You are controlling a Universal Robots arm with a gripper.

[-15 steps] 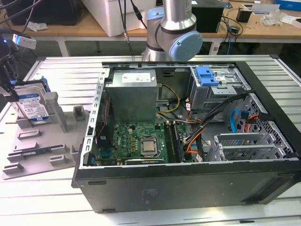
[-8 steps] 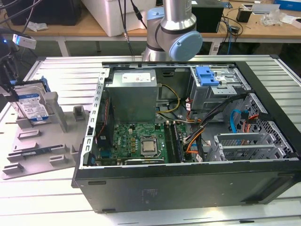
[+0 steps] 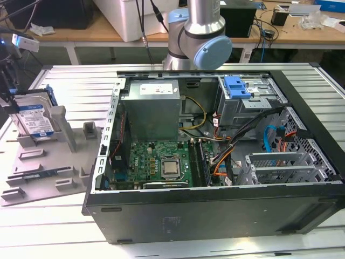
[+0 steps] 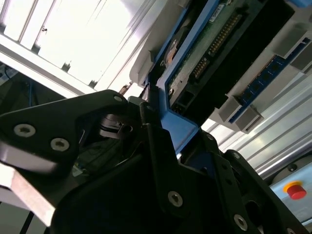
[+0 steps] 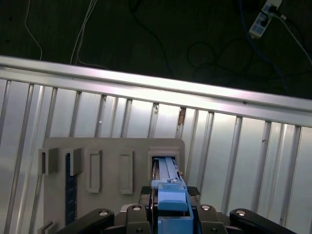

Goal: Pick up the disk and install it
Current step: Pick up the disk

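The disk, a silver drive with a blue-and-white label in a blue carrier rail, stands upright on the grey holder plate at the exterior view's left. My gripper reaches it from the left edge of that view. In the first wrist view the blue rail of the disk rises from a slot in the plate, and my gripper is shut on it, a finger pad on each side. The second wrist view shows the disk's circuit-board side with the black gripper clamped on its blue end. Whether the disk has left the slot I cannot tell.
An open computer case lies to the right of the plate, with a grey power supply, a motherboard, cables and a blue bracket in its drive bay. A memory stick sits in the plate. The ribbed metal table ends at an edge near the plate.
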